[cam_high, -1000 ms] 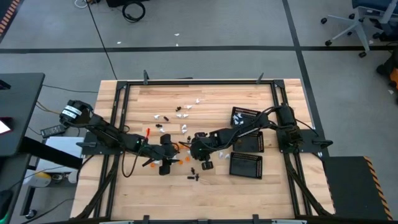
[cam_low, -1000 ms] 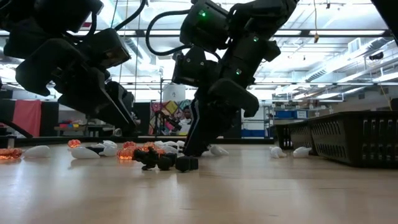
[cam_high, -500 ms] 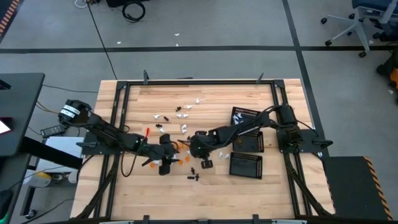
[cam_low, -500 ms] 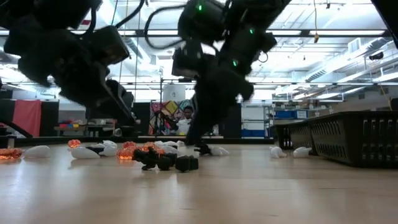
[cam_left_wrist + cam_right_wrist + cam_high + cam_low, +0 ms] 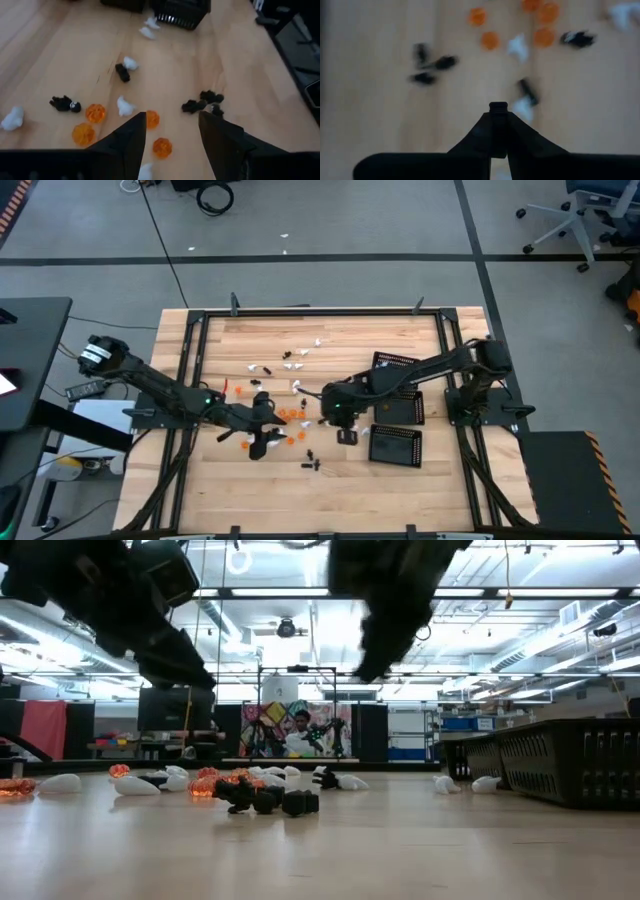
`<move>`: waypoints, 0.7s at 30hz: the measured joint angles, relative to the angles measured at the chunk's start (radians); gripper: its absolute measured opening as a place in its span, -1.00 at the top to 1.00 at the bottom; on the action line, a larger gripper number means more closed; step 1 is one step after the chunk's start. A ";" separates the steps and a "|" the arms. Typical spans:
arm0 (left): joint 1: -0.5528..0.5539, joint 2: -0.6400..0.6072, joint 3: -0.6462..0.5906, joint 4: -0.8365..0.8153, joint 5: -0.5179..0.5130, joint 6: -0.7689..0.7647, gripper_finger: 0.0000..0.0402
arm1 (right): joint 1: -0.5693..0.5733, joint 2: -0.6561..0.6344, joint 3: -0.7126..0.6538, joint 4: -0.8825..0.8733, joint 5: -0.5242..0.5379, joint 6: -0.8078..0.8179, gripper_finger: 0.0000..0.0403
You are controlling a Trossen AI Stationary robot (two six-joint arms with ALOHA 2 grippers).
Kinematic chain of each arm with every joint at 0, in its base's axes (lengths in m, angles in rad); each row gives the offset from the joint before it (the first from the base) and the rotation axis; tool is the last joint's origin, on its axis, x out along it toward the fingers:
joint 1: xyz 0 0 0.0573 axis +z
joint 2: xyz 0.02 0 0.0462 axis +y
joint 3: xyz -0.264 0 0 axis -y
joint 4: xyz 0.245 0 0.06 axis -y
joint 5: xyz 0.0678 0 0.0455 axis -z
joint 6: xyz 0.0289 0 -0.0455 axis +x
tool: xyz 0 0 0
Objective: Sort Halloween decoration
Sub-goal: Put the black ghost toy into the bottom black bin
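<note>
The right tool [image 5: 498, 106] is pressed together, with what looks like a tiny black trinket [image 5: 498, 106] between its tips, up above the middle of the worktop [image 5: 330, 325]. It looks mid-carry; next it should go to a black mesh tray [image 5: 395, 445] by the right edge. The left tool [image 5: 170, 131] hangs spread over the orange trinkets [image 5: 95, 113].

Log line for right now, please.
left hand: open, above orange trinkets | right hand: shut on black trinket, lifted
</note>
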 joint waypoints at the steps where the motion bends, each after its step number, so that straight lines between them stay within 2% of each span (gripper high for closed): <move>1: 0.000 -0.007 0.000 0.006 0.001 0.000 0.04 | 0.003 -0.021 0.001 -0.043 -0.027 0.021 0.80; 4: 0.000 -0.014 0.000 0.007 0.010 -0.020 0.04 | 0.016 -0.069 -0.002 -0.188 -0.077 0.067 0.80; 11: 0.000 -0.016 0.000 0.011 0.021 -0.043 0.04 | 0.091 -0.165 -0.053 -0.383 -0.102 0.157 0.80; 18: 0.000 -0.016 0.000 0.011 0.022 -0.126 0.04 | 0.158 -0.181 -0.196 -0.344 -0.108 0.252 0.79; 21: 0.000 -0.016 0.000 0.011 0.034 -0.129 0.04 | 0.168 -0.181 -0.258 -0.266 -0.145 0.297 0.70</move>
